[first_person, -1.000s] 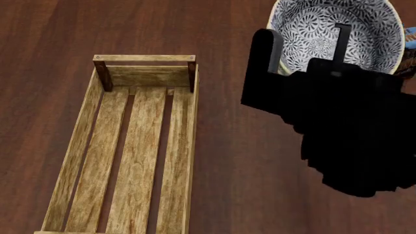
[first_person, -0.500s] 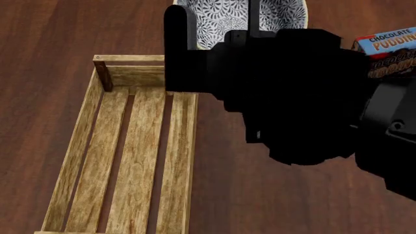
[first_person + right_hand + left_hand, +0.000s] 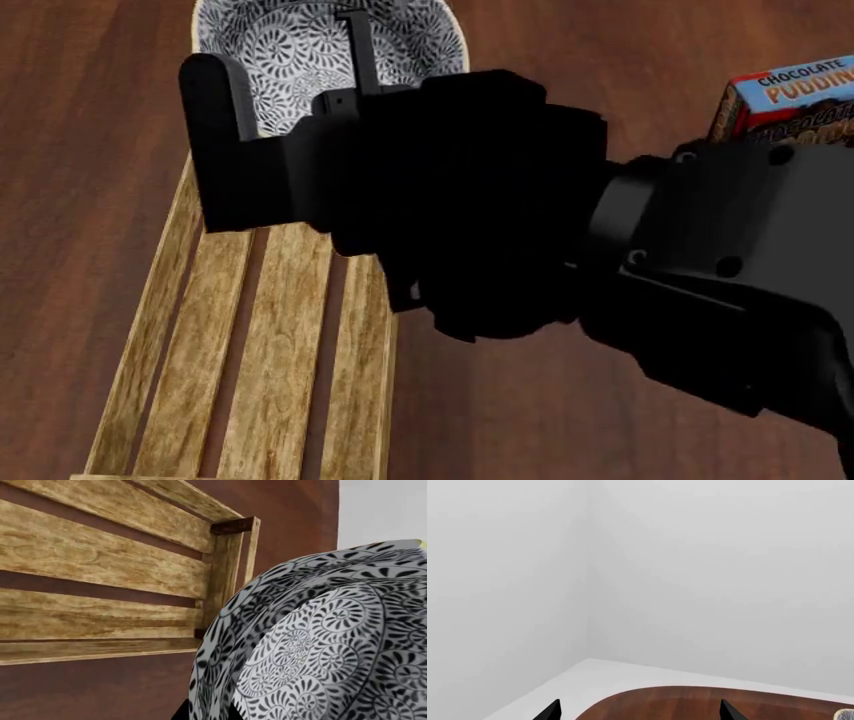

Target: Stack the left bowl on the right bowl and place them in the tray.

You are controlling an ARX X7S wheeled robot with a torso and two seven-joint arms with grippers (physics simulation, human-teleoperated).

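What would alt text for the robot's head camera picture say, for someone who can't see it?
A bulky black right gripper holds a white bowl with black swirl patterns by its rim over the far end of a long light wooden slatted tray on a dark brown wooden table. A blue chocolate pudding box peeks in behind the arm.

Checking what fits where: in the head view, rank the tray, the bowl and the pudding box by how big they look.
1. tray, longest by far.
2. bowl, partly hidden by the right gripper; raised nearer the camera, so it may look oversized.
3. chocolate pudding box, cut off at the edge, so unsure.
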